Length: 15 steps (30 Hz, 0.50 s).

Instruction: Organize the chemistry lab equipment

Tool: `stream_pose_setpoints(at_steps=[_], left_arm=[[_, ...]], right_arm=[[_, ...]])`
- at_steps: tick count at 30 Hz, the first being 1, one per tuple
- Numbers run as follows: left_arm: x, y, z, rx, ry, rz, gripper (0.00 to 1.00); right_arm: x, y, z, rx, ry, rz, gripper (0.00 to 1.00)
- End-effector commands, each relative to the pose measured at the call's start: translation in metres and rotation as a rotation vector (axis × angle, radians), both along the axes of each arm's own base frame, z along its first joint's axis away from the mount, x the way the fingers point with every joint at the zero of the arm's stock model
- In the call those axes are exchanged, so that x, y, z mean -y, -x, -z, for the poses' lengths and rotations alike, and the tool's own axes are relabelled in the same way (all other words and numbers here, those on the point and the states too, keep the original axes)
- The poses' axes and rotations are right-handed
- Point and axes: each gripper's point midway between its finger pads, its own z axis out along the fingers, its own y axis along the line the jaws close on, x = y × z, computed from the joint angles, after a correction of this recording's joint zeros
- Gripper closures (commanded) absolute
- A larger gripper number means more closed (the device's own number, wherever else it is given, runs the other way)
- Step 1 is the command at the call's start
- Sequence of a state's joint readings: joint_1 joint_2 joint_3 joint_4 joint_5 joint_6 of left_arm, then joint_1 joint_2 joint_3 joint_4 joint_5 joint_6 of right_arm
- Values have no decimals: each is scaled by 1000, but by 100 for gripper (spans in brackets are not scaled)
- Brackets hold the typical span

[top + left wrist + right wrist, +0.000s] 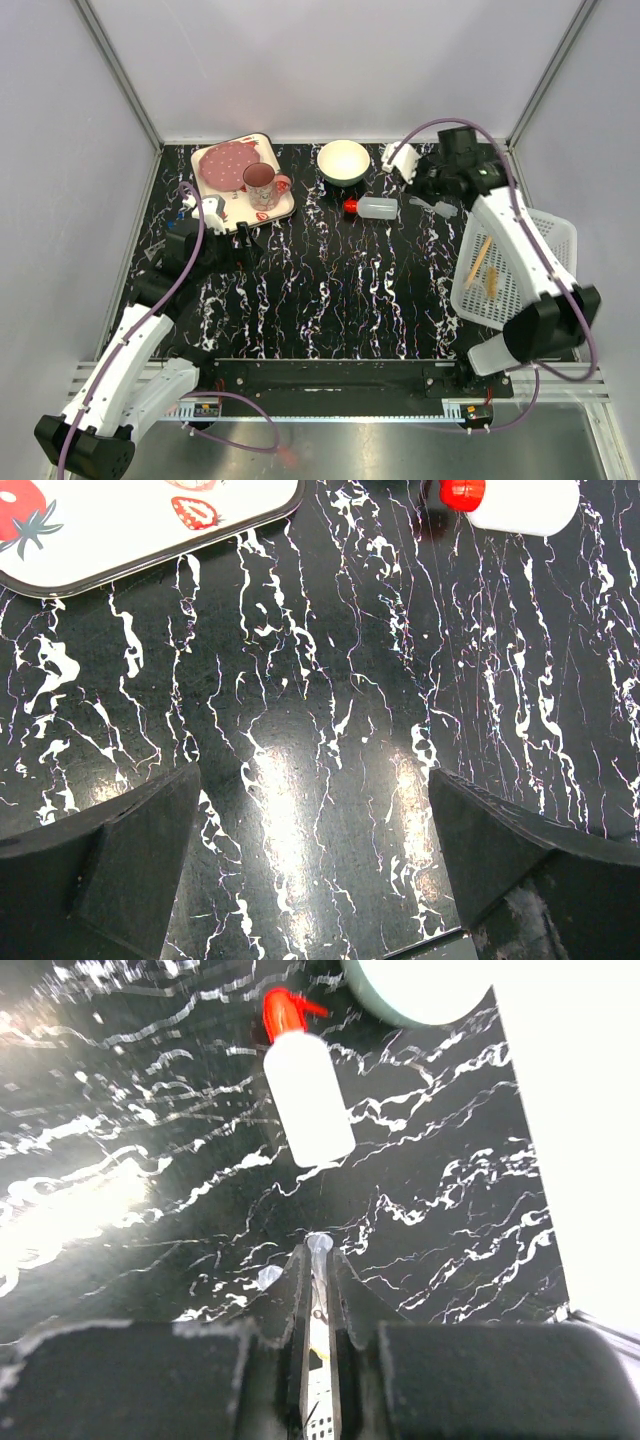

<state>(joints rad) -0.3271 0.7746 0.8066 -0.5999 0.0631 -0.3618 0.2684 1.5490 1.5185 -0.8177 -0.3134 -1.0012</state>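
Right gripper point(317, 1265) is nearly shut, pinching a thin clear tube point(318, 1248) at the back right of the marble table point(150, 1110). Red-capped bottle point(305, 1095) lies on its side just ahead. Left gripper point(312, 865) is wide open and empty, near the strawberry tray point(120, 540). Wooden stick point(479, 260) and brown-handled brush point(492, 283) lie in the grid basket point(540, 235).

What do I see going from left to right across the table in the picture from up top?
strawberry tray → white bowl → red-capped bottle → white basket
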Motion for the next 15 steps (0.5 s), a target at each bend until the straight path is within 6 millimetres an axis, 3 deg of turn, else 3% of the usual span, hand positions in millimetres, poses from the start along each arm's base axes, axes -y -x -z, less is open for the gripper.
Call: stream_pose_setpoints(at_steps=[1,4,5,8,15], left_arm=[[-3,-6,-8,47,-3,-12,1],[-3,-6,-5,42,2,-18,1],[0,-5,-5,35,7,-6,1],[4,-5,-1,17,13,14,1],[7,-5,3,1,15,29,1]], right_arm=[[-10,42,-59,9,-176,25,97],[14,58,-72,11,-199,91,97],[34,62,-80,43,-205,141,97],[65,76,-80,73,-191,235,97],[149,99,-30,-21,-163,565,96]])
